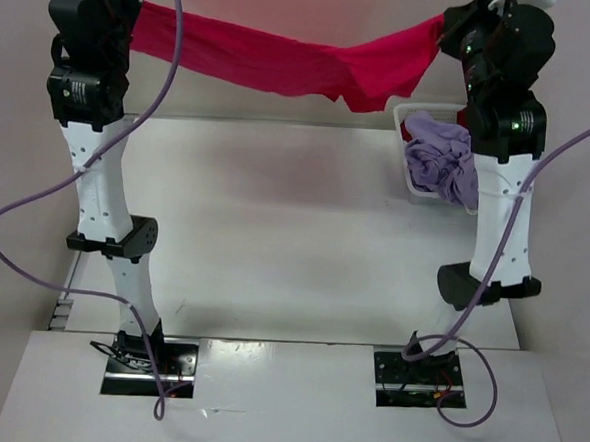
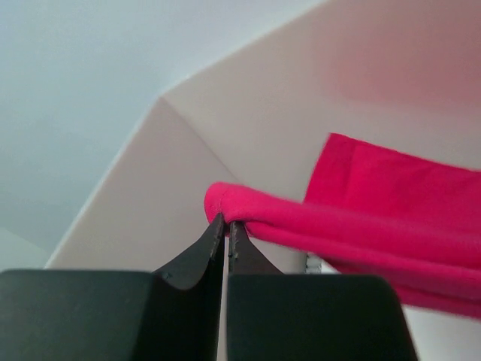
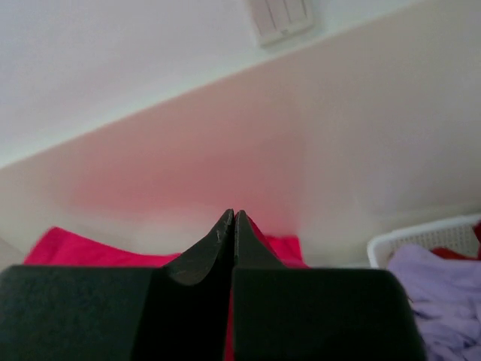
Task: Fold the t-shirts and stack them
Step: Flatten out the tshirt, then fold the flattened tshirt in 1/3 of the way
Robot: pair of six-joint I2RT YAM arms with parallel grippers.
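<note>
- Holding the magenta-pink t-shirt (image 1: 284, 65) stretched in air above the tabletop (image 1: 274, 230), pinching each end between fully closed left fingers (image 2: 201, 259) and right fingers (image 3: 204, 254).
- Likely spreading before folding; next, lowering it flat, keeping both ends level and taut.

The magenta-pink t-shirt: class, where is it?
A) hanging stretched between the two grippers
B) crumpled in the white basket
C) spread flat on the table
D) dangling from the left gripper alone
A: the magenta-pink t-shirt spans the air from the left gripper to the right gripper, each shut on one end.
</note>
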